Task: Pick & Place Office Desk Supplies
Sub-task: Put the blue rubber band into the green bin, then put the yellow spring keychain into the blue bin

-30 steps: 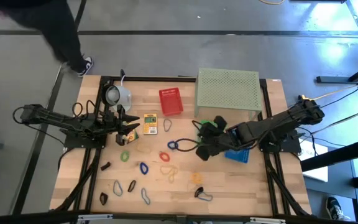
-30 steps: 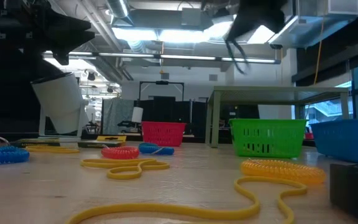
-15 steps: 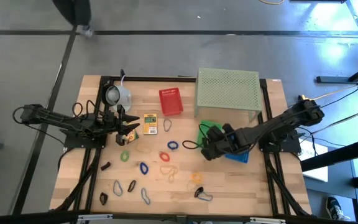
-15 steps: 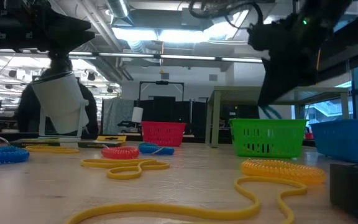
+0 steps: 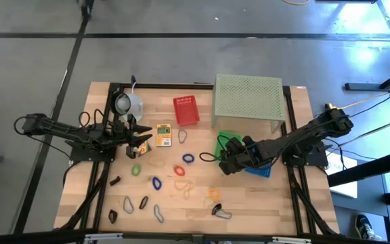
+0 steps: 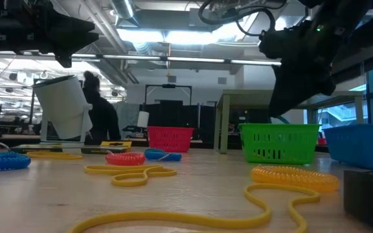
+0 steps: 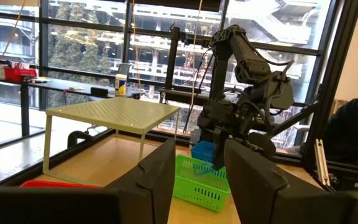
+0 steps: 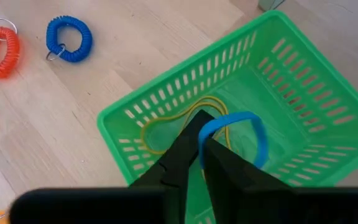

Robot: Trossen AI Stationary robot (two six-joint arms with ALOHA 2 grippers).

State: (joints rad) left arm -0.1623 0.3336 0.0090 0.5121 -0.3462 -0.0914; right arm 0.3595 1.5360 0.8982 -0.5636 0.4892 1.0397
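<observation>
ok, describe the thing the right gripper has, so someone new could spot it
Start at the pale green perforated stand at the table's far edge; just in front of it sits a green basket. The right gripper hangs over that basket with a blue band at its fingertips. It is a thin, smooth blue loop, unlike the yellow band lying in the basket or the coiled blue loop on the table.

My right gripper (image 8: 201, 146) is hanging over the table's right half, its arm reaching in from the right edge, fingers nearly together and pinching a blue loop (image 8: 238, 134). My left gripper (image 5: 143, 140) is waiting at the left side, fingers apart.
</observation>
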